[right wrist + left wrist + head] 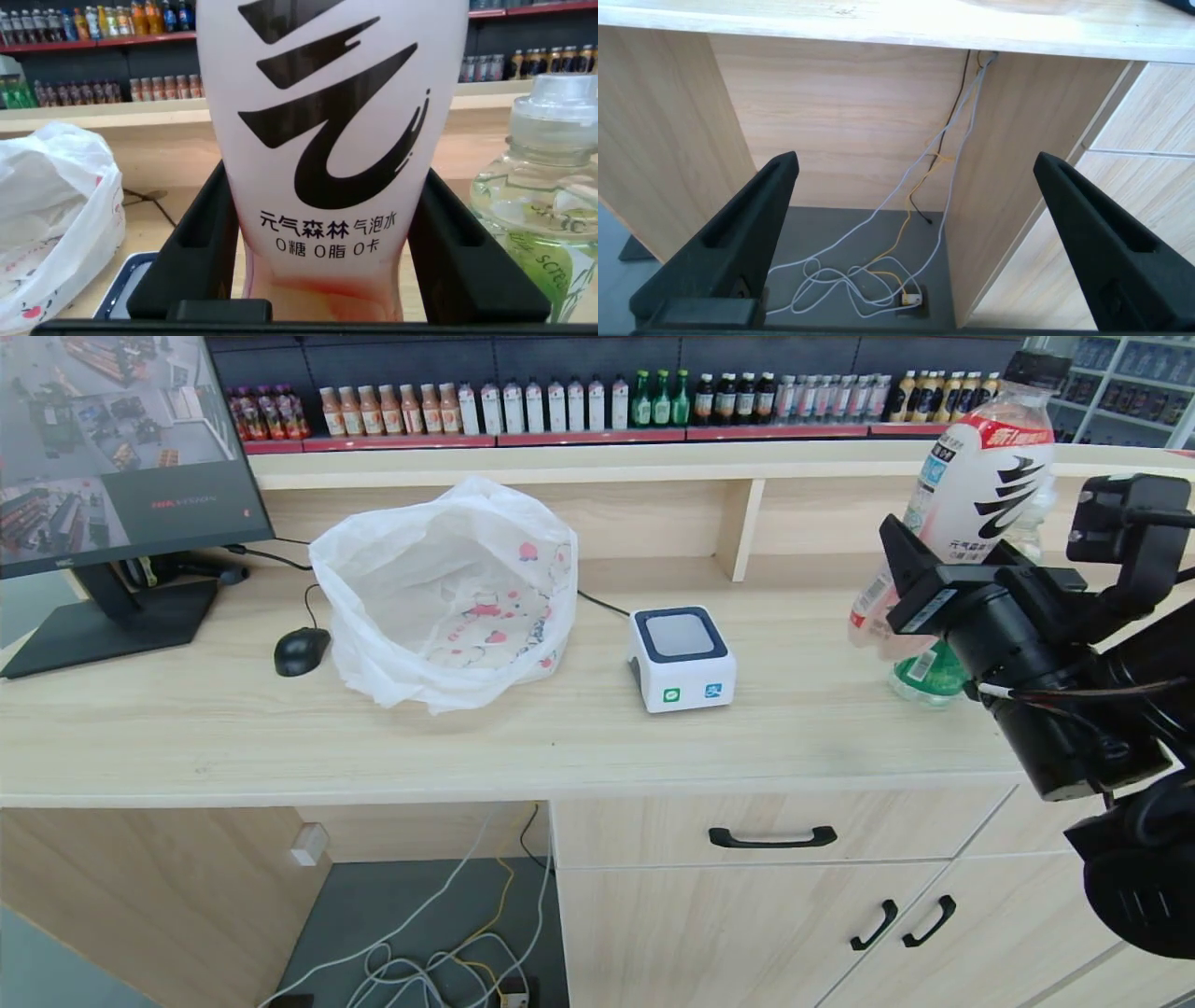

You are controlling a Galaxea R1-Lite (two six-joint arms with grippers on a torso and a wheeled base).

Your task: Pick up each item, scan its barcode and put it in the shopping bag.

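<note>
**Bottle held aloft at the checkout counter**

My right gripper (327, 271) is clamped around the lower half of a pink-and-white drink bottle (980, 476). It holds the bottle upright above the right end of the pale wood counter (560, 737), beside a green-labelled bottle (924, 677) standing there. The shopping bag (373, 644) sits open left of the white scanner (681, 658), with a mouse (301, 651) and monitor (112, 448) beyond. Drink shelves (560, 406) line the back wall. My left gripper (915, 187) hangs wide open and empty, facing cables (878, 271) under the counter.
</note>
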